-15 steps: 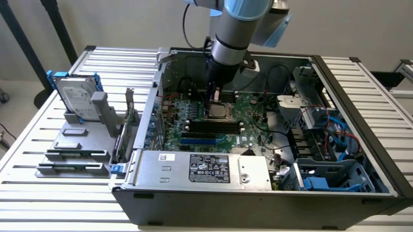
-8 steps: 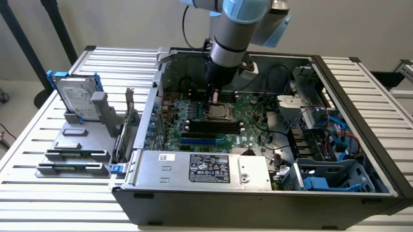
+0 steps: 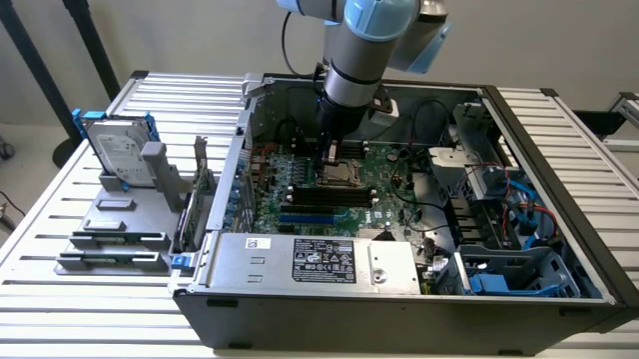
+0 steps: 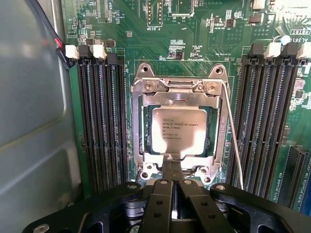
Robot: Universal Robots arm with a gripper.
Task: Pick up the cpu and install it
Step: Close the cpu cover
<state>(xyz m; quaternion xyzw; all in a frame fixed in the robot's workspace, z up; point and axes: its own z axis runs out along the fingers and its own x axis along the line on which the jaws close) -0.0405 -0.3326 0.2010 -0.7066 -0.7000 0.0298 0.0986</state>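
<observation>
The cpu [image 4: 179, 130] lies flat inside the socket frame [image 4: 146, 87] on the motherboard, between the two banks of memory slots [image 4: 102, 121]. My gripper [image 4: 173, 167] has its fingers pressed together with nothing between them, and the tips are at the edge of the cpu. I think the danger is a sideways push, which could tilt the chip and bend the contacts under it. The chip carries several printed lines that I cannot read, and the same holds for the power supply label [image 3: 325, 260].
</observation>
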